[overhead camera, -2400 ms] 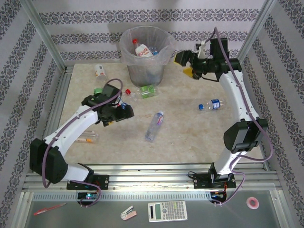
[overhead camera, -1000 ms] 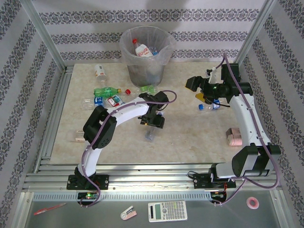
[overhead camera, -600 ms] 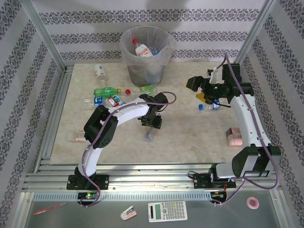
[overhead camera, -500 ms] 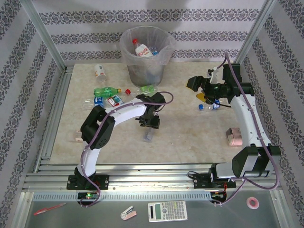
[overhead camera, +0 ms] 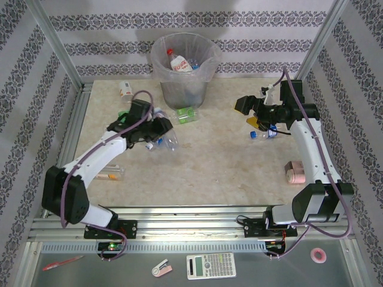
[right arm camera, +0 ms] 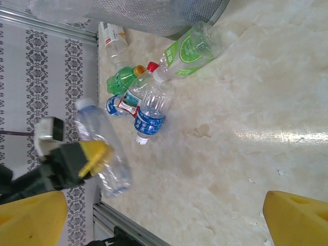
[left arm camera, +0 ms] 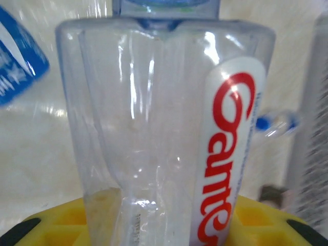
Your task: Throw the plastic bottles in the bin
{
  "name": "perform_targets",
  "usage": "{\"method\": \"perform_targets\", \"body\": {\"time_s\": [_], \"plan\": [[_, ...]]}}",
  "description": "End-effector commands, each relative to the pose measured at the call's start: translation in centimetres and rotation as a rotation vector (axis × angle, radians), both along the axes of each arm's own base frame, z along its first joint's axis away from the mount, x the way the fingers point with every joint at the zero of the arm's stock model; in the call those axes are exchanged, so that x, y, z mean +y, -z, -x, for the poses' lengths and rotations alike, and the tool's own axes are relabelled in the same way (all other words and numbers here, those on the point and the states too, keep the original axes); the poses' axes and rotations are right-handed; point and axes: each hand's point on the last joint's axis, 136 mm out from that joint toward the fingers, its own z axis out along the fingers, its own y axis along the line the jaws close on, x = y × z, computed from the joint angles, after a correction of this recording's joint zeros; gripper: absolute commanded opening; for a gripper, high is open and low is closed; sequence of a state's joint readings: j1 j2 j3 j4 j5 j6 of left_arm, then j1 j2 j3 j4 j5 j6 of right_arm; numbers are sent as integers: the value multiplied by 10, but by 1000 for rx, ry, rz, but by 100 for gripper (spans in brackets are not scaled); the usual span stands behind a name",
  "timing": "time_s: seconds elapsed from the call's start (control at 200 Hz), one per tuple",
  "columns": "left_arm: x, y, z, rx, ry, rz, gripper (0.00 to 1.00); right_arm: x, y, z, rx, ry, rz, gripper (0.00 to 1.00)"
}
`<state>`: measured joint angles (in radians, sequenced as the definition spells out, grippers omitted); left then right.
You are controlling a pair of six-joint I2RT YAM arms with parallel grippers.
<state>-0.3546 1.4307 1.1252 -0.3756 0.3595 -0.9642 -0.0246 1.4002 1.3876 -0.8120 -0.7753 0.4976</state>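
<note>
My left gripper (overhead camera: 154, 131) is shut on a clear plastic bottle (overhead camera: 165, 142) with a white label and red letters. The bottle (left arm camera: 164, 128) stands between the yellow fingers (left arm camera: 261, 220), and it (right arm camera: 102, 154) hangs above the table. The grey bin (overhead camera: 182, 66), lined with a clear bag, stands at the back and holds several bottles. A green-labelled bottle lies in front of it, and more lie left of it: a green one and a blue-labelled one (right arm camera: 151, 115). My right gripper (overhead camera: 248, 113) is open, empty, well above another blue-labelled bottle (overhead camera: 264, 133).
A bottle with a white and orange label (overhead camera: 125, 88) lies near the back left corner. Another small bottle (overhead camera: 111, 173) lies beside the left arm. A pink object (overhead camera: 293, 172) sits by the right arm. Aluminium rails (overhead camera: 66, 143) edge the table.
The left gripper closed on the clear bottle at mid-table and swung left with it, lifting it off the surface. The right arm has moved down and sideways.
</note>
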Motion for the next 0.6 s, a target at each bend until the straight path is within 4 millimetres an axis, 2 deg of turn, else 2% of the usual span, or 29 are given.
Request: {"method": "perform_targets", "body": {"time_s": [0.0, 0.105, 0.24, 0.29, 0.38, 0.445, 0.485, 0.55, 0.595], "plan": [[24, -29, -17, -47, -121, 79, 40, -1, -9, -7, -27, -7, -14, 98], [65, -12, -7, 66, -191, -59, 39, 0, -9, -9, -26, -11, -17, 98], [104, 10, 11, 171, -254, -237, 41, -1, -5, -7, -16, -14, -10, 98], [111, 17, 15, 202, -259, -275, 41, -1, -3, -6, -10, -14, -9, 98], [109, 23, 10, 223, -249, -279, 41, -2, 0, -6, 0, -13, -9, 98], [102, 17, -4, 199, -242, -248, 41, -3, 1, -7, 5, -16, -8, 98], [97, 6, -17, 165, -237, -220, 41, -3, 0, -7, 2, -17, -7, 98], [85, -27, -46, 79, -230, -154, 41, -3, -3, -9, -2, -18, -7, 98], [72, -59, -71, -2, -224, -70, 41, -4, -5, -10, -5, -17, -6, 98]]}}
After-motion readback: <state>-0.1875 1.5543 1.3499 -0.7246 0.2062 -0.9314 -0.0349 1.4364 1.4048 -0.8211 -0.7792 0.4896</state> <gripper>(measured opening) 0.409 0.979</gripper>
